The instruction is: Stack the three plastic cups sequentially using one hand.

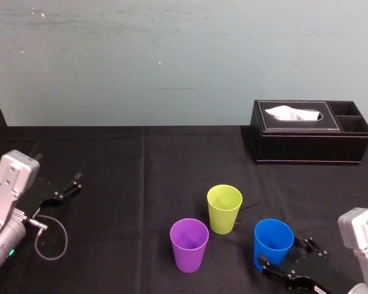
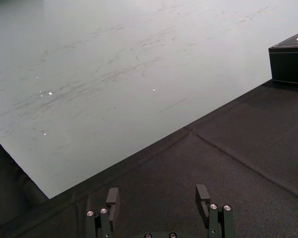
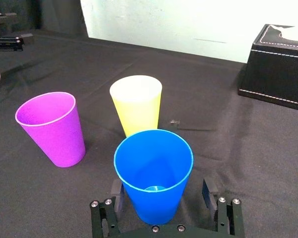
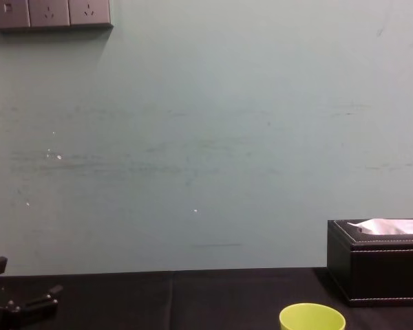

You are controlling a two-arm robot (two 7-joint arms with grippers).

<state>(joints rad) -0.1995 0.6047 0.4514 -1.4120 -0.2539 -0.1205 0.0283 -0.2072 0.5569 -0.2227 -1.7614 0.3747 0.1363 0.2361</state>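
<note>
1. I count three plastic cups on the black surface: a yellow-green cup, a blue cup and a purple cup. All stand upright, mouths up, each on its own and none touching another.
2. From the blue cup, the purple cup sits at 9 o'clock and the yellow-green cup at about 10 o'clock, farther from me.
3. There is one black tissue box, well apart from the cups at about 1 o'clock from the yellow-green cup. One white tissue pokes from its slot.
4. My right end effector comes in from 5 o'clock of the blue cup. In the right wrist view its fingers stand wide apart low on either side of the cup, not closed on it.
5. Looking down into the blue cup from that wrist view, I see its bare bottom.
6. My left end effector is at the left edge, well apart from all three cups, at about 9 o'clock from the yellow-green one. Its jaws are spread with nothing between them.
</note>
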